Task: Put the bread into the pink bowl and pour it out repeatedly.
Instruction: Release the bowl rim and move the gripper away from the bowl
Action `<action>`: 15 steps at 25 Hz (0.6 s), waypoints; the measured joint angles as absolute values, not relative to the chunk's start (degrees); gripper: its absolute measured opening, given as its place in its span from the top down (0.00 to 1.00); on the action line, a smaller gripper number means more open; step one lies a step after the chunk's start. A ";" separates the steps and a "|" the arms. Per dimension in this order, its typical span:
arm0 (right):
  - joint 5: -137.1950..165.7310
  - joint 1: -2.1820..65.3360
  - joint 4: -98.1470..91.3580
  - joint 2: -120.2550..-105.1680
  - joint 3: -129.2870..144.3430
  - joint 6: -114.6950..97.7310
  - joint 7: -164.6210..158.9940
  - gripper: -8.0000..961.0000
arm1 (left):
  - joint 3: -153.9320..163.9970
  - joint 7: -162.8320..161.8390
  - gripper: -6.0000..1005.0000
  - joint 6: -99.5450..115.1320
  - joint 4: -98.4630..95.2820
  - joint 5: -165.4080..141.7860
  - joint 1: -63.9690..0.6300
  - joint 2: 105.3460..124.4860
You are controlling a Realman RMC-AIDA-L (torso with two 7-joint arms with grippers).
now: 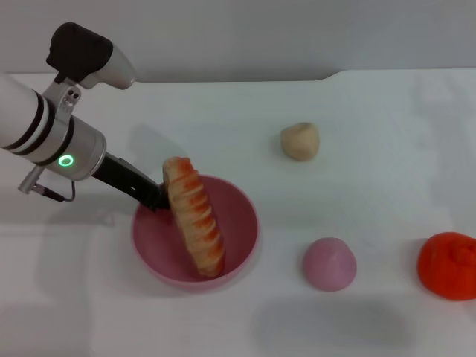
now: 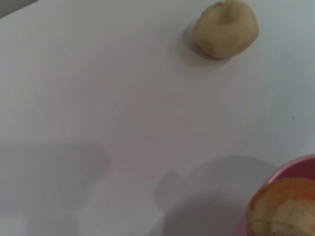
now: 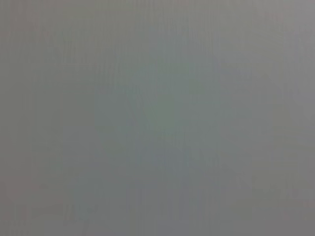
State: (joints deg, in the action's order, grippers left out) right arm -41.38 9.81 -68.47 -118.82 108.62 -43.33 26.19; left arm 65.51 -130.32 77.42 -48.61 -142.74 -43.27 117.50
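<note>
The pink bowl (image 1: 239, 245) sits on the white table, left of centre in the head view. The bread (image 1: 195, 217) leans inside it, its lower end on the bowl's near side and its upper end sticking up over the far left rim. My left gripper (image 1: 155, 197) is at the bowl's far left rim, right beside the bread's upper end. I cannot see whether it grips the bread or the rim. The left wrist view shows the bread's end (image 2: 283, 209) and a bit of the bowl's rim (image 2: 295, 166). My right gripper shows in no view.
A small round beige bun (image 1: 300, 140) lies beyond the bowl, also in the left wrist view (image 2: 226, 28). A pink dome-shaped lump (image 1: 329, 264) lies right of the bowl. An orange-red lump (image 1: 448, 265) is at the right edge. The right wrist view is plain grey.
</note>
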 joint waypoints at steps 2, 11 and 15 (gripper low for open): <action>-41.39 9.77 -68.46 -118.82 108.61 -43.33 26.19 0.45 | 65.66 -130.48 0.95 77.43 -48.60 -142.74 -43.37 117.50; -41.38 10.00 -67.70 -118.77 108.61 -44.07 26.19 0.45 | 66.59 -130.91 0.95 77.42 -48.60 -142.69 -43.67 117.51; -41.39 10.15 -67.52 -118.71 108.61 -44.09 26.19 0.45 | 66.36 -132.02 0.92 77.43 -48.70 -142.66 -44.07 117.50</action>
